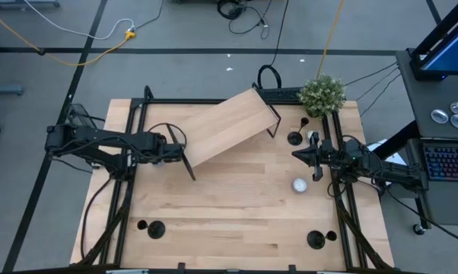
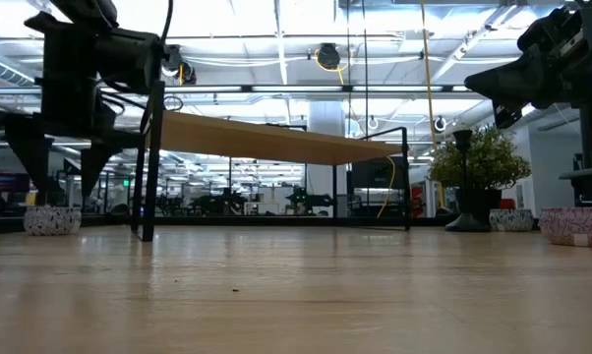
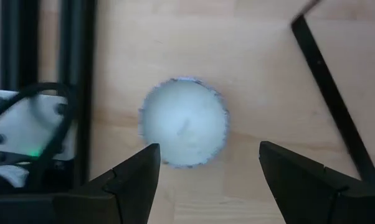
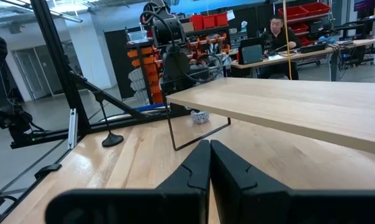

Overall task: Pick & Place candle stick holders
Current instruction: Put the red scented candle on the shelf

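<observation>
Black candle stick holders stand upright on their disc bases around the table: one (image 1: 294, 138) by the raised shelf's right legs, one (image 1: 156, 227) near the front left, one (image 1: 315, 240) near the front right. My left gripper (image 3: 206, 163) hangs open at the table's left, pointing down. Its fingers stand apart above a round silvery-white tealight (image 3: 184, 121) that sits on the table. My right gripper (image 4: 209, 163) is shut and empty. It is held level at the table's right (image 1: 296, 155), pointing toward the left edge.
A wooden shelf (image 1: 229, 125) on thin black legs stands aslant across the table's far middle; one leg (image 3: 334, 106) runs close beside my left gripper. A potted plant (image 1: 322, 93) is at the far right. Another tealight (image 1: 299, 185) lies near my right arm. A man sits at a desk beyond the table.
</observation>
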